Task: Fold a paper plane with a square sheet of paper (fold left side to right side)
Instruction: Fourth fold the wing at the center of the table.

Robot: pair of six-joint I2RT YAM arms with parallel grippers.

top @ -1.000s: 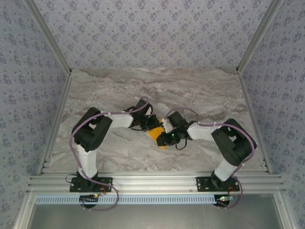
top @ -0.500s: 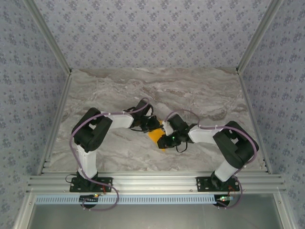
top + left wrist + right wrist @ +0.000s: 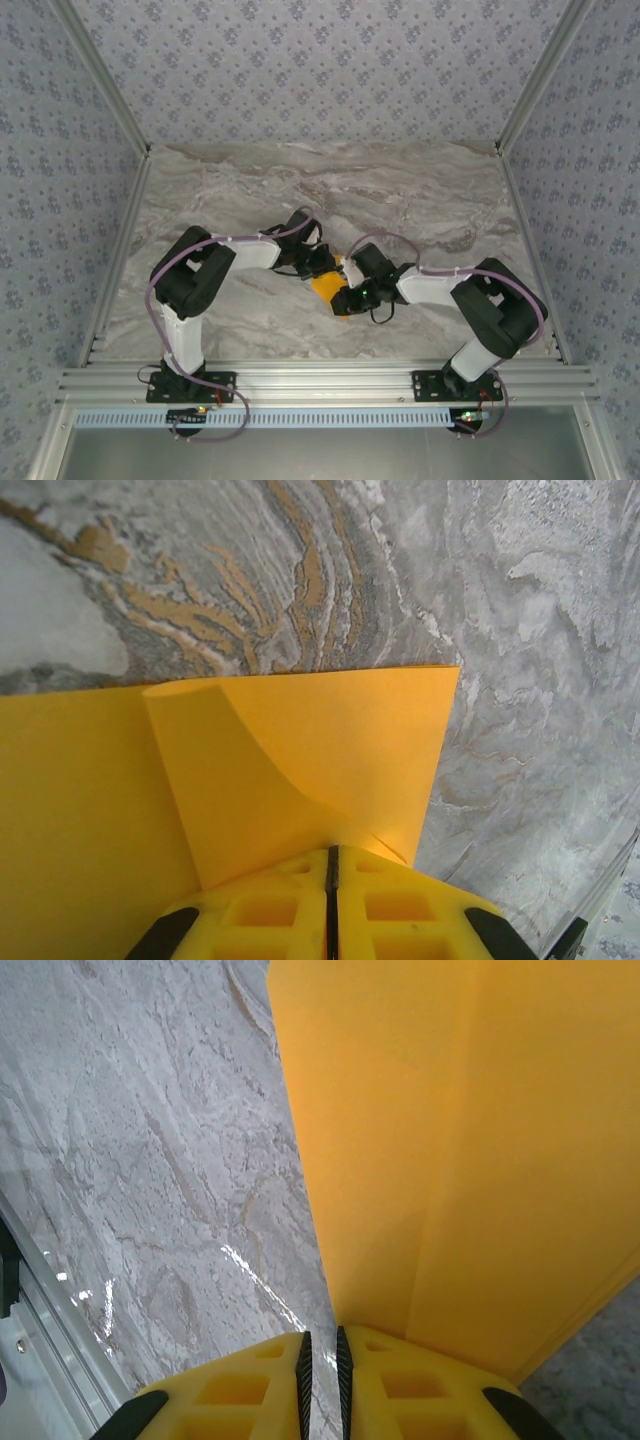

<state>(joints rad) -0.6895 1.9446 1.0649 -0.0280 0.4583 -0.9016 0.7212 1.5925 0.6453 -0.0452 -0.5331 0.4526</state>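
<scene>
Orange-yellow square sheet of paper (image 3: 325,284) lies flat on the grey marble-pattern tabletop (image 3: 420,200), about mid-width and a bit toward the near edge, partly covered by both arms' heads.

Left wrist view: one flap of the sheet (image 3: 330,750) is curled over the flat layer, with a soft rounded bend and no sharp crease. The bend sweeps from 10 o'clock down to the fingertips at 6 o'clock. A free corner points to 2 o'clock, with bare marble from 12 to 4.

Left gripper (image 3: 322,264) sits at the sheet's 11 o'clock. Its yellow pads (image 3: 390,910) are closed tight, just a hairline between them (image 3: 332,865). The flap runs right up to the tips; can't tell if it's pinched.

Right gripper (image 3: 343,300) is at the sheet's 5 o'clock. From its wrist camera the sheet (image 3: 480,1160) spans 12 to 4 o'clock, with marble from 7 to 11. The pads are nearly together with a thin slit between them (image 3: 320,1345). The sheet's long edge runs down to that slit; can't tell if it's gripped.
</scene>
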